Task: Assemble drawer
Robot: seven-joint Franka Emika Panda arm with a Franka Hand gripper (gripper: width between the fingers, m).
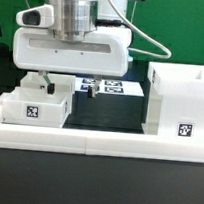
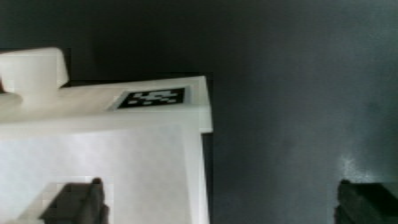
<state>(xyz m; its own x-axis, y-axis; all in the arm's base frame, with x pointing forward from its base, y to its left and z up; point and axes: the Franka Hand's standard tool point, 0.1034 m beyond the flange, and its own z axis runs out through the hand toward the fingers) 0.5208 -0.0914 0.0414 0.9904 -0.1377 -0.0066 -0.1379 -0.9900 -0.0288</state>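
Black tabletop [image 1: 109, 119]: knobbed tray [image 1: 34, 106] lies apart from the case [image 1: 176, 96], toward the exterior view's left, not inserted. Above it the gripper [image 2: 217, 203], jaws spread, empty. Assembly hardly begun.

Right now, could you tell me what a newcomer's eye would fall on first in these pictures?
The arm's bulky white end dominates the exterior view, hanging over a small knobbed tray at that view's left; the wrist view shows its jaws wide open. A tall white case stands at the exterior view's right, with the marker board lying between tray and case.
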